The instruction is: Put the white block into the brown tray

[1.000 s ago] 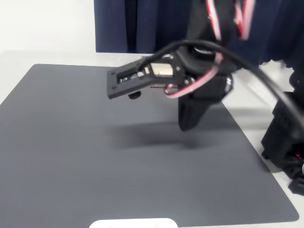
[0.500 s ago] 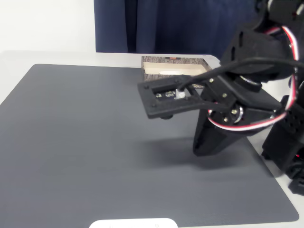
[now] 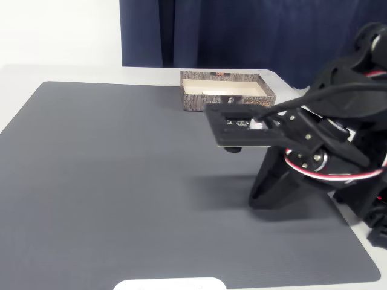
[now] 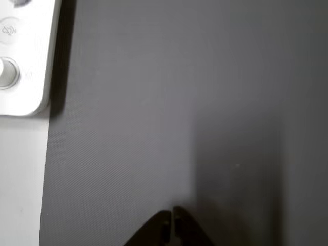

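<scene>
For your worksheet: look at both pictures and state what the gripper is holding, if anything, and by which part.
Nothing. In the wrist view the gripper has its fingertips closed together with only the bare dark mat beneath them.

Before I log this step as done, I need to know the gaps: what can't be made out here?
- White block: maybe the pale streak inside the brown tray; fixed view, too small and blurred.
- Tray's near corner: hidden by the arm's plate.
- Hand: cut off by the wrist view's bottom edge; tips look together.
- White device: cut off by the top-left edges.
</scene>
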